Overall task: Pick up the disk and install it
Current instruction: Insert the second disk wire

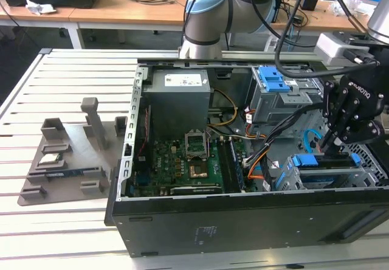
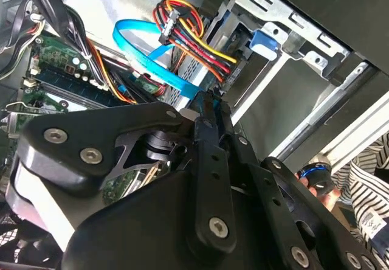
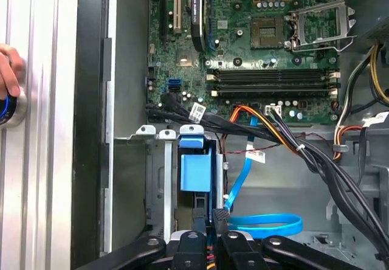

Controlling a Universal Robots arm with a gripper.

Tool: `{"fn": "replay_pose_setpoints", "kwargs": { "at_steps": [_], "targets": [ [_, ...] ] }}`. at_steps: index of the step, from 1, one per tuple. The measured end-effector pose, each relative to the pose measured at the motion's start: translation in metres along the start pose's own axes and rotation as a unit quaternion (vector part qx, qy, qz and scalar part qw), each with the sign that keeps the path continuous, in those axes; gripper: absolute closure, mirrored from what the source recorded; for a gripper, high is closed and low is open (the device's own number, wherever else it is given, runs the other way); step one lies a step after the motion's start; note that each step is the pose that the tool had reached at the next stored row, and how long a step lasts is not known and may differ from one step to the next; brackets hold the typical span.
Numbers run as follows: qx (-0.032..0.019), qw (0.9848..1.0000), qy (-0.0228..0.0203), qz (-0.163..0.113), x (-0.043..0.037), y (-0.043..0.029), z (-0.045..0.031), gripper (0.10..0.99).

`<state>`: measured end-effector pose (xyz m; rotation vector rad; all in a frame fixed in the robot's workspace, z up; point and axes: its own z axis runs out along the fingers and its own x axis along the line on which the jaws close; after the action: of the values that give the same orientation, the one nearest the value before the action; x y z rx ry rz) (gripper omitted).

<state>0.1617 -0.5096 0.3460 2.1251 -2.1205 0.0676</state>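
The disk (image 1: 321, 160) lies in the metal drive cage (image 1: 364, 176) at the open computer case's front corner, on the exterior view's right. Its bright blue carrier (image 3: 196, 171) is what shows; the silver body is hidden. My black gripper (image 1: 331, 143) hangs just above that blue edge. In both wrist views the fingertips (image 2: 206, 103) stand together, shut, with nothing seen between them. In the first wrist view my gripper (image 3: 207, 216) is a short gap away from the carrier's end.
A blue flat cable (image 3: 267, 224) and black and coloured wire bundles (image 3: 292, 142) run beside the cage. A blue ridged latch (image 1: 272, 78) tops the upper bay. A grey fixture (image 1: 61, 160) lies on the exterior view's left. A person's hand (image 3: 9, 69) rests outside the case.
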Motion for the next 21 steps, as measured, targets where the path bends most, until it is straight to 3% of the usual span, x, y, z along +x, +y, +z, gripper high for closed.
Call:
{"fn": "replay_pose_setpoints", "kwargs": {
  "at_steps": [13, 14, 16, 20, 21],
  "targets": [
    [0.0001, 1.0, 0.0001, 0.0, 0.0039, -0.0015, 0.0092, 0.925],
    [0.0, 1.0, 0.0, 0.0, 0.0038, -0.0015, 0.0092, 0.851],
    [0.0001, 1.0, 0.0001, 0.0, 0.005, -0.0009, -0.001, 0.851],
    [0.0002, 1.0, 0.0012, 0.0, 0.0022, 0.0, -0.0137, 0.863],
    [0.0003, 1.0, 0.0015, 0.0, 0.0024, 0.0005, -0.0216, 0.98]
  ]
}}
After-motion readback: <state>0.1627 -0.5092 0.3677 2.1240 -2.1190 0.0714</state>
